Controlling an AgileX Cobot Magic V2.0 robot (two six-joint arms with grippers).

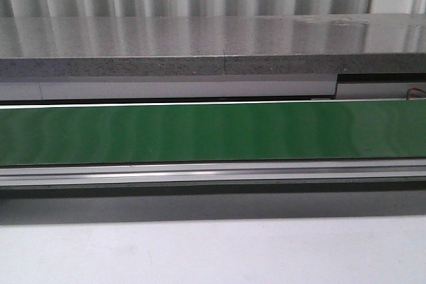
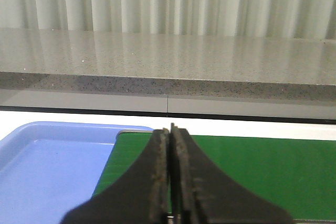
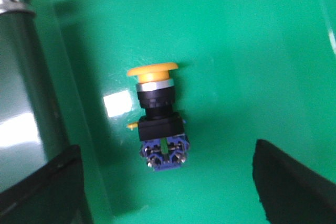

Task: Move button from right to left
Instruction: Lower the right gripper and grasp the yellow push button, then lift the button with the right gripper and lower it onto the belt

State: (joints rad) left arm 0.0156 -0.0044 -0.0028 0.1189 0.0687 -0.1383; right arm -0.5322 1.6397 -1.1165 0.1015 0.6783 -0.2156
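The button (image 3: 156,119) lies on its side on the floor of a green bin (image 3: 236,51) in the right wrist view: orange-yellow cap, black collar, blue base, small yellow tab. My right gripper (image 3: 167,182) is open above it, its two black fingers wide apart on either side of the button's base and not touching it. My left gripper (image 2: 171,129) is shut and empty over the green belt (image 2: 273,166), beside a blue tray (image 2: 47,166). Neither gripper nor the button shows in the front view.
The green conveyor belt (image 1: 213,131) runs across the front view, with a grey speckled counter (image 1: 200,44) behind it and a metal rail (image 1: 213,174) in front. The green bin's wall (image 3: 63,108) rises beside my right gripper's finger, with a grey metal surface (image 3: 21,103) beyond it.
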